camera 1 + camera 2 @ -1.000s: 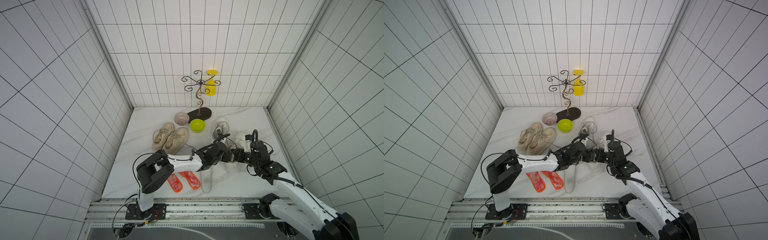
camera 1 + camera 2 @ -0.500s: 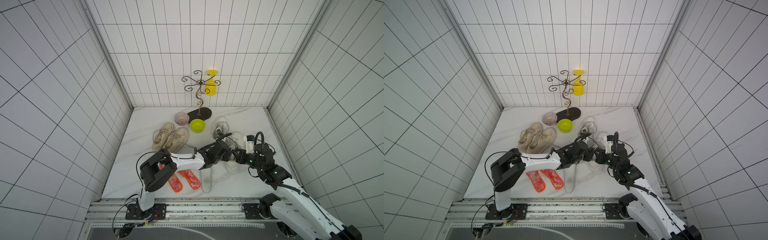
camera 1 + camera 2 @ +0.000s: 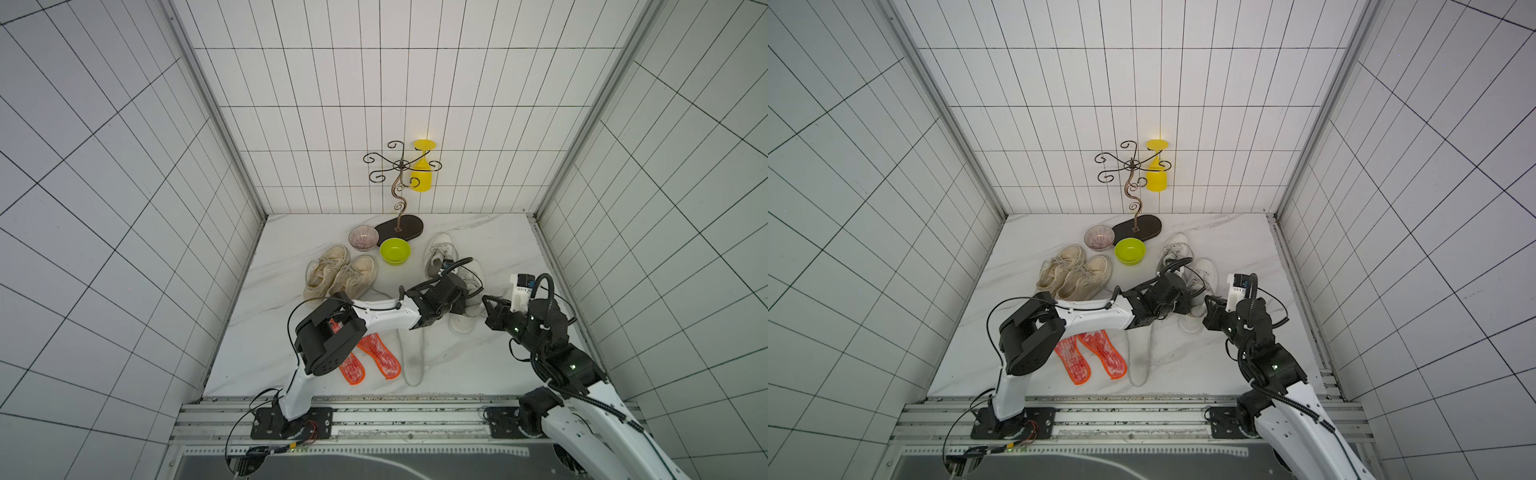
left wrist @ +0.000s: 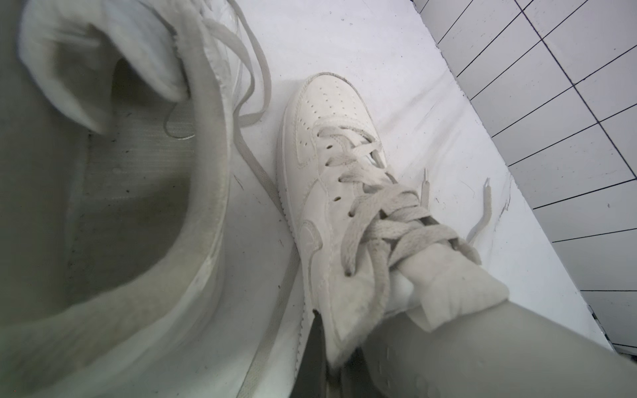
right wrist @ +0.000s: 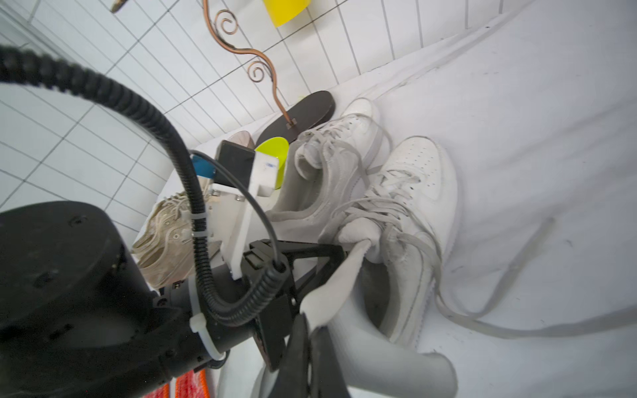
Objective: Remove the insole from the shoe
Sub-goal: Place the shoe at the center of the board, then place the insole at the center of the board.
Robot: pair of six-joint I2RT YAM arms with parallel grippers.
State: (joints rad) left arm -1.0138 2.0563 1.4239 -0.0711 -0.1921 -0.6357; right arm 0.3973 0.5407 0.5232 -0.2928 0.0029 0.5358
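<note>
A white sneaker, the shoe (image 3: 462, 326) (image 3: 1192, 322) (image 4: 331, 165) (image 5: 417, 193), lies right of the table's middle. My left gripper (image 3: 456, 306) (image 3: 1183, 306) (image 4: 336, 358) is shut on the shoe's side flap by the opening. My right gripper (image 3: 489, 309) (image 3: 1211, 307) (image 5: 310, 355) is shut on the pale insole (image 4: 499, 344) (image 5: 339, 286). The insole bends up out of the shoe's opening, with its front end still inside. In both top views the two grippers hide the insole.
A second white sneaker (image 3: 438, 253) (image 4: 144, 193) lies beside the shoe. A loose white insole (image 3: 412, 353) and two orange insoles (image 3: 365, 357) lie near the front edge. Two beige shoes (image 3: 340, 274), a green bowl (image 3: 395, 250), a pink bowl (image 3: 363, 237) and a metal stand (image 3: 399, 226) sit behind.
My right gripper has drawn a little to the right, away from the shoe, with the insole in it. The left gripper has kept its hold on the shoe.
</note>
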